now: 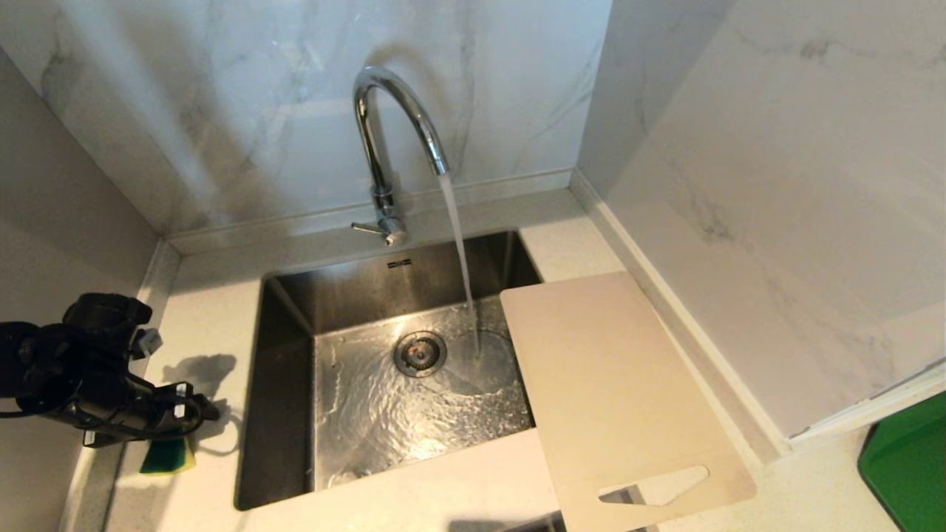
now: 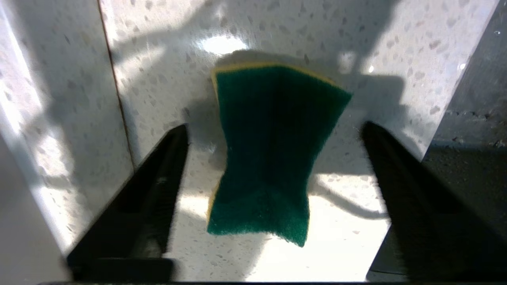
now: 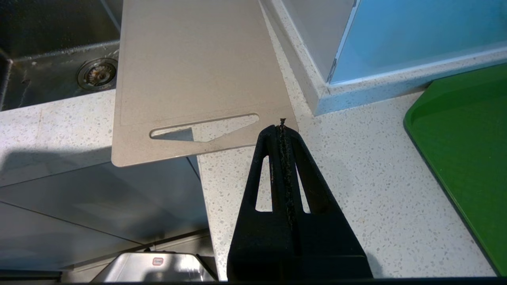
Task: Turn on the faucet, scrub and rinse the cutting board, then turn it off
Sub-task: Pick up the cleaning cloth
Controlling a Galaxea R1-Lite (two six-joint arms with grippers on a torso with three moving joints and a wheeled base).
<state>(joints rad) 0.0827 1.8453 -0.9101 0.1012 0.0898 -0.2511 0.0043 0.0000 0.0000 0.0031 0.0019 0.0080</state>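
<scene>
Water runs from the faucet [image 1: 392, 133] into the steel sink [image 1: 284, 384], whose back wall carries a small dark logo too tiny to read, and the cutting board [image 1: 613, 391] lies across the sink's right edge, its handle slot toward the counter's front. The left gripper [image 2: 273, 130] hangs spread wide over a green-and-yellow sponge [image 2: 269, 158] on the counter left of the sink, not touching it. The right gripper [image 3: 282, 126] is closed on nothing, just beside the board's slotted end, near a green tray [image 3: 467, 158].

Speckled countertop [image 1: 207, 325]: sponge [image 1: 168, 454], cutting board [image 1: 613, 391]
</scene>
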